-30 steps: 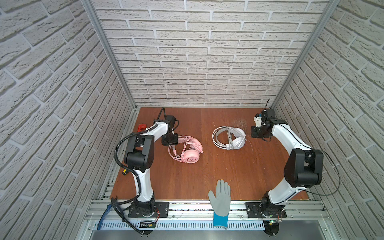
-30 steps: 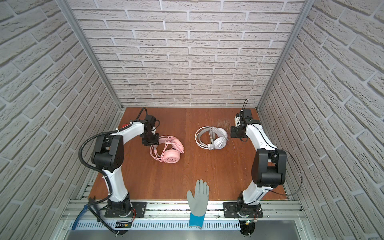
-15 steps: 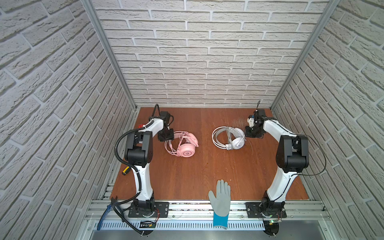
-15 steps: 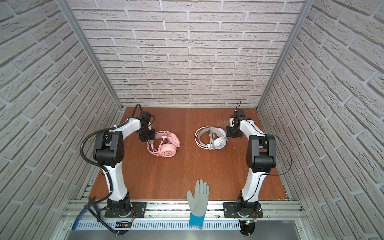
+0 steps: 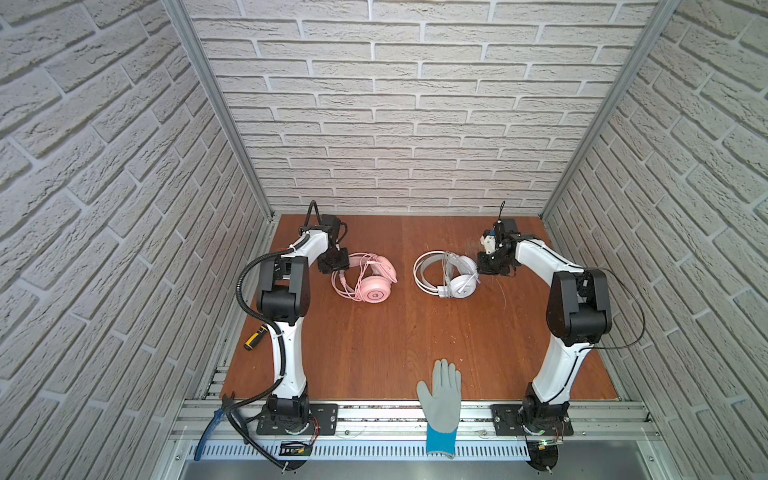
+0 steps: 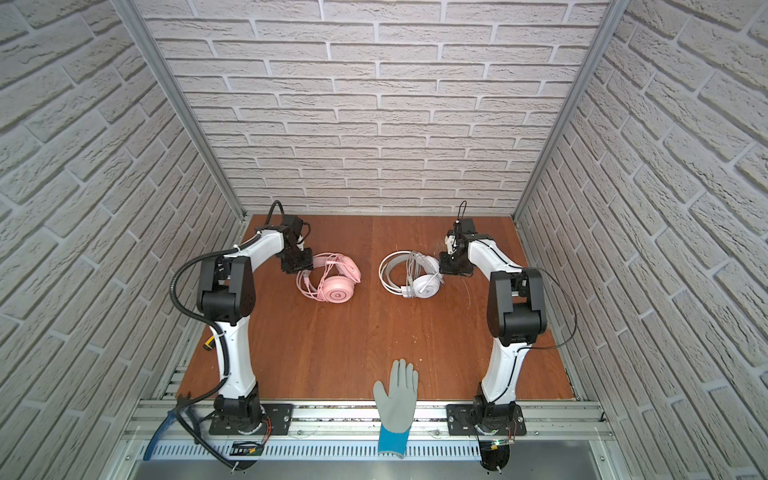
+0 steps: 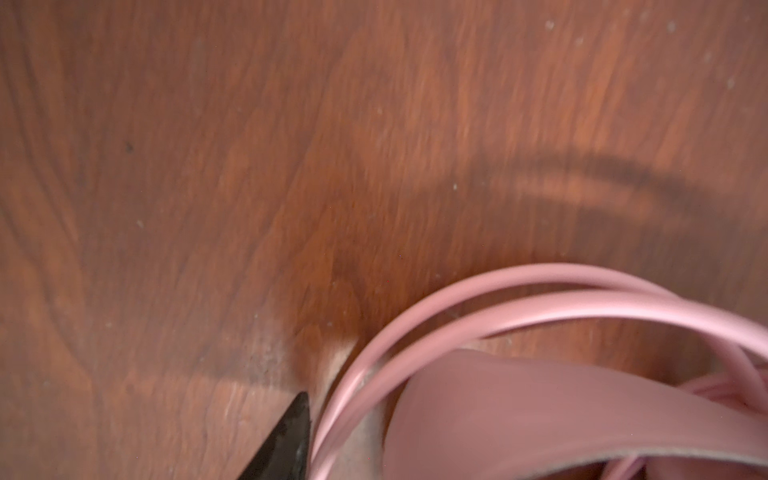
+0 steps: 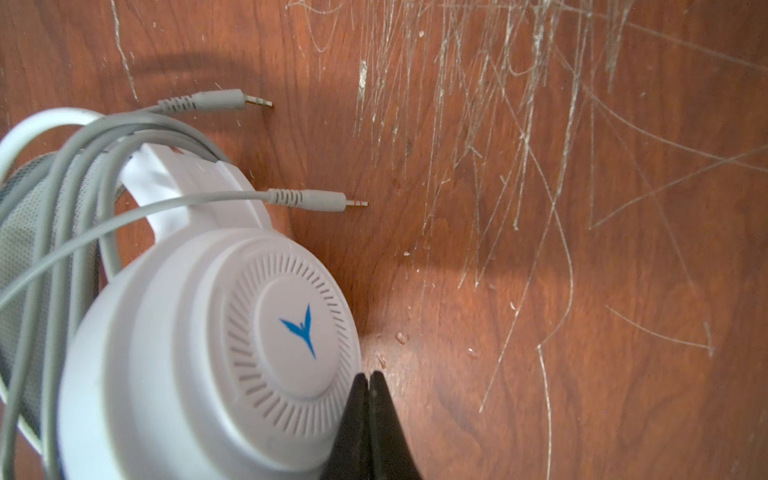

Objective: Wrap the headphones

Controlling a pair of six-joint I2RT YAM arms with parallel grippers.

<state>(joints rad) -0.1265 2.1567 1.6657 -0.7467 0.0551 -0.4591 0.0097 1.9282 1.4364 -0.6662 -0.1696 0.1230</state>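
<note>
Right wrist view: white headphones point(image 8: 199, 332) lie on the scratched table point(image 8: 582, 353)

Bare table point(image 5: 374, 340) gap between pink headset point(image 5: 375, 293) and white headset point(image 5: 462, 286); glove point(image 5: 444, 395) occupies near edge.

Left wrist view soft and cropped: just one black fingertip point(image 7: 291, 440) of the left gripper point(image 5: 333, 262) in frame, pink headset point(image 7: 561, 415) cut off at the edge. Open or clamped, impossible to tell. White headset point(image 8: 199, 353) sliced by the frame too. Right gripper point(image 8: 368, 380) seen only by its tips. Yellow-handled tool point(image 5: 254, 337) half hidden behind the left arm point(image 5: 286, 291).
</note>
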